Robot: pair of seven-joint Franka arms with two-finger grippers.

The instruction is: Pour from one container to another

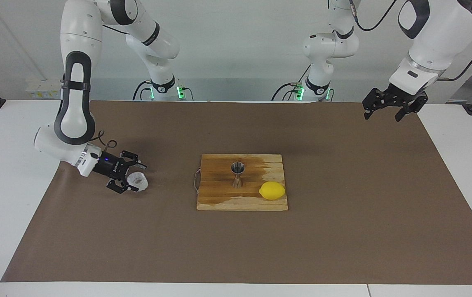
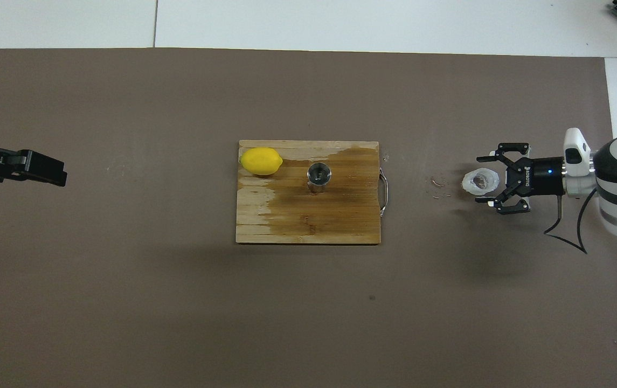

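The small translucent whitish cup (image 1: 138, 180) (image 2: 479, 181) stands on the brown mat toward the right arm's end of the table. My right gripper (image 1: 136, 178) (image 2: 482, 180) lies low at the mat, open, one finger on each side of the cup and apart from its wall. The steel jigger (image 1: 237, 175) (image 2: 319, 177) stands upright on the wooden board (image 1: 219, 200) (image 2: 297, 221) in the middle. My left gripper (image 1: 382, 116) (image 2: 52, 172) waits open and raised over the mat at the left arm's end.
A yellow lemon (image 1: 272, 190) (image 2: 261, 161) lies on a corner of the board, beside the jigger. The board has a wire handle (image 2: 385, 191) on the cup's side and looks partly wet. A few small specks (image 2: 437, 186) lie on the mat between board and cup.
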